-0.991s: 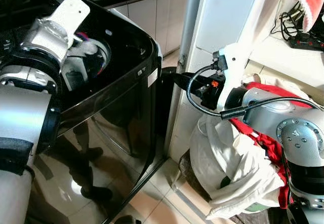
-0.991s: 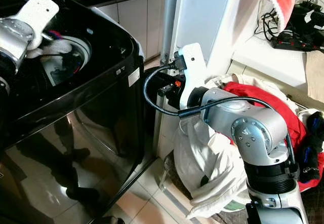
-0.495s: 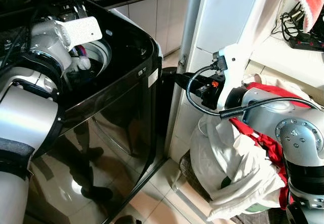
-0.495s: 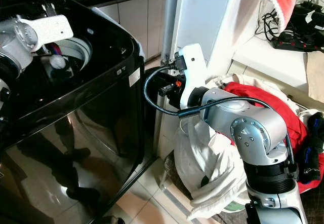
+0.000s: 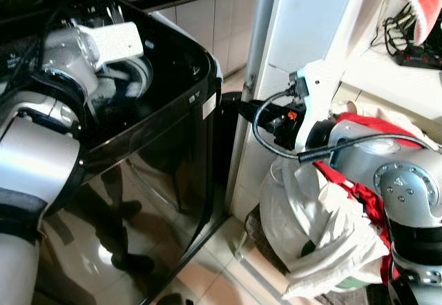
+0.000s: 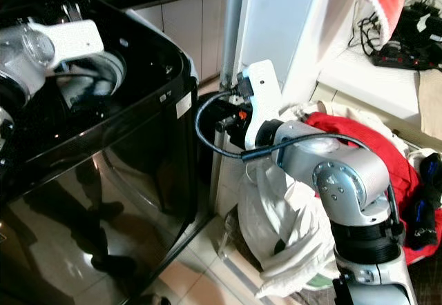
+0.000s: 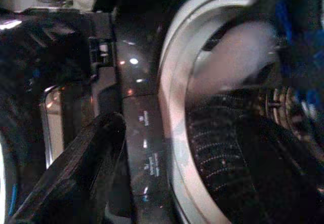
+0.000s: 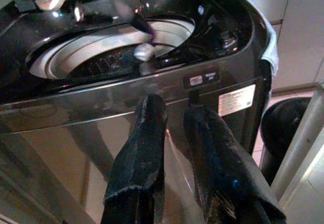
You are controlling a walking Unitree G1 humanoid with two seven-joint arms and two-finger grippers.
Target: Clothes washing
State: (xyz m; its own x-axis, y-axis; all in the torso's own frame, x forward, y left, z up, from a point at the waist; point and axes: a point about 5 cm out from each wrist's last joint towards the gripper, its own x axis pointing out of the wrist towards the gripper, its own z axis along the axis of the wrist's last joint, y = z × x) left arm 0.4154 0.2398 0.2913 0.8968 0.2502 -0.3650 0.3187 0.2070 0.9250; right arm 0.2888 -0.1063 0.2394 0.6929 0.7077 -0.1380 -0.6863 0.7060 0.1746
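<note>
- The clothes [image 6: 345, 153], a white and red heap, lie in a pile beside the washing machine [image 5: 159, 146], low on the robot's right; some dark items sit in the drum [image 8: 121, 51].
- They look soft and light, likely to sag and trail; I would pinch a bunched fold on top, not an edge.
- The right tool [image 8: 174, 148] hangs between pile and machine, fingers slightly apart, gripping nothing.
- The left tool [image 7: 76, 173] is over the drum rim; whether it is open, I cannot tell.
</note>
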